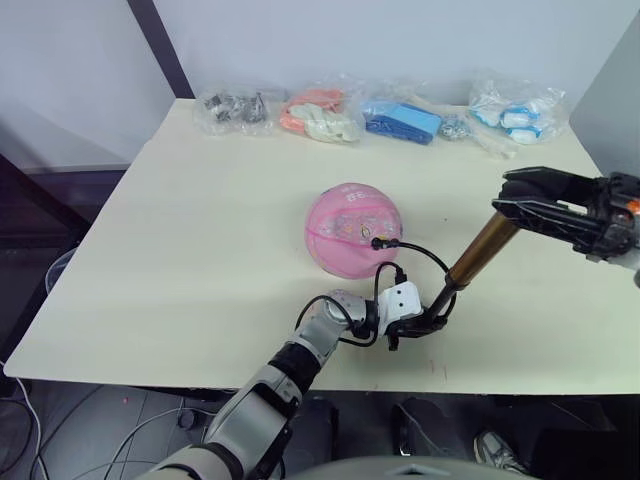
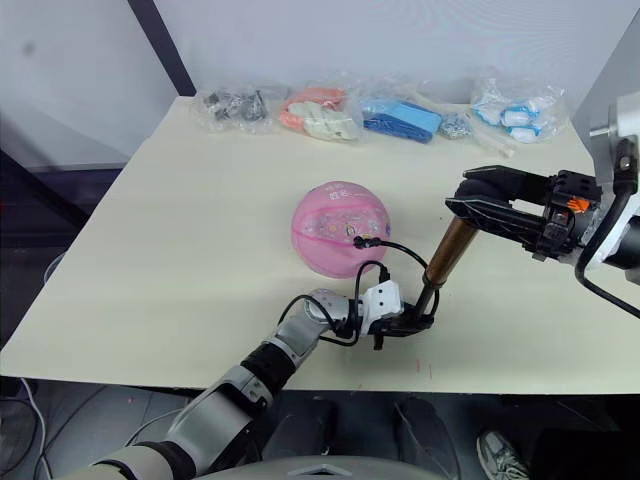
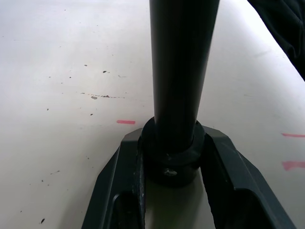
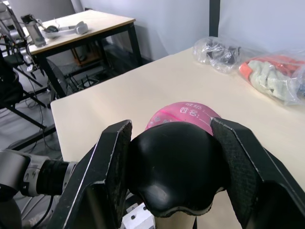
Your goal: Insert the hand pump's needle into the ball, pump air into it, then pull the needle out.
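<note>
Nearest the camera, at the near edge of the surface point(image 1: 180, 250), we find the left claw point(image 1: 418, 325) clamped on the black bottom cap of the hand pump point(image 1: 478, 252). The left wrist view confirms it: both fingers point(image 3: 119, 191) press against the cap, with the dark tube rising between them. We note the pump stands tilted, its base just inside the near edge and its top leaning toward the right edge. At that top, the right claw point(image 1: 530, 203) grips the black handle point(image 4: 174, 167), one finger on each side, as the right wrist view shows.

We record the ball point(image 1: 354, 229) resting near the middle of the surface, close to the pump base. A thin black hose point(image 1: 420, 255) loops from the pump base to the ball's near side, where its black fitting point(image 1: 379, 242) sits against the rubber. The needle itself is too small to make out, so we judge it inserted. Pumping appears to be the step in hand; we cannot tell how much air has gone in. Withdrawal of the needle remains outstanding.

Four clear bags point(image 1: 370, 115) of mixed goods line the far edge, well apart from the work.
</note>
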You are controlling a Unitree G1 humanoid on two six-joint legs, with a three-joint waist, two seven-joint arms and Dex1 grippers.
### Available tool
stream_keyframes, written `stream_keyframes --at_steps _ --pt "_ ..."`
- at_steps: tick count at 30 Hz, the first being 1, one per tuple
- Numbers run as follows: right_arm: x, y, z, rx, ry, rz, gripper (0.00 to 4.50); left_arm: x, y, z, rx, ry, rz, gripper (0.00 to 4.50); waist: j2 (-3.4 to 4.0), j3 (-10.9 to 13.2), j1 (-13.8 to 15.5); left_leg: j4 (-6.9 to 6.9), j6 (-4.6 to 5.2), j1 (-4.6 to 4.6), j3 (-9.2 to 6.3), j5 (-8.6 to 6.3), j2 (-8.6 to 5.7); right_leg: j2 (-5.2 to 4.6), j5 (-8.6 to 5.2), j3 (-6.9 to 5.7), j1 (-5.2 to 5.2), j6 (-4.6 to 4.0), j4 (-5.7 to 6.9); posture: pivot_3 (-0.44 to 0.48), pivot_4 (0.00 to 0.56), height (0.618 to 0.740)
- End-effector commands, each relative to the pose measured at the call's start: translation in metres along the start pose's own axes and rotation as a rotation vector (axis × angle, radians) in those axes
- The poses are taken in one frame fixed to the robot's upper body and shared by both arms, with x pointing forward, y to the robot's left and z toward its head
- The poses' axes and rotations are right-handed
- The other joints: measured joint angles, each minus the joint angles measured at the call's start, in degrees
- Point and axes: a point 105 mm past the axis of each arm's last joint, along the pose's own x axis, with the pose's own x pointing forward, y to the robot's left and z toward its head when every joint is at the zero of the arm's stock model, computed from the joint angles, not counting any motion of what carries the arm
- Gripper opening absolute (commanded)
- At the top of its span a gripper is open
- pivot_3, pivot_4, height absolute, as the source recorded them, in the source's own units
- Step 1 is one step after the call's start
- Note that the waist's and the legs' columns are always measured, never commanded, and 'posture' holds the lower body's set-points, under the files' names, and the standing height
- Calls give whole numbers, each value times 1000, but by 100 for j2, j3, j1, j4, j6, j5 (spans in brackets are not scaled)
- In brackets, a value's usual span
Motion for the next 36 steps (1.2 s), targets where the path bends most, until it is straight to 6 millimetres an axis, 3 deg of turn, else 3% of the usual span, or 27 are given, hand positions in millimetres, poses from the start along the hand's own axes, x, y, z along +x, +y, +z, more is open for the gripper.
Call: stream_keyframes --at_steps 1,6,14,22,26,36 --pt "5 3 -23 -13 51 -9 2299 -9 -11 -44 -90 149 -7 1097 -3 -3 -11 0 0 0 1 0 0 2 0 1 0 0 0 0 150 740" --pt "22 17 -67 15 102 51 2299 -9 -11 -44 -88 149 -11 1097 -13 -15 -15 0 0 8 0 0 1 11 -2 0 3 4 2 0 150 740" --pt "33 11 -130 27 174 -14 2299 -8 -10 -43 -89 147 -4 1097 -17 -28 -20 0 -1 15 3 0 0 11 -3 4 3 6 3 0 150 740" --pt "38 10 -164 37 197 -45 2299 -8 -9 -42 -90 141 -2 1097 -27 -46 -24 -3 -2 34 2 0 0 13 -7 5 20 12 1 0 150 740" --pt "39 13 -144 11 145 -24 2299 -9 -9 -42 -92 138 -2 1097 -28 -47 -29 -19 -2 80 6 -1 2 11 -16 10 57 24 -10 0 150 740" --pt "18 2 -56 -86 71 -7 2299 -8 -11 -41 -104 125 -12 1097 9 -5 -6 -19 -1 51 4 -1 0 -4 -4 9 40 7 -13 0 150 740"
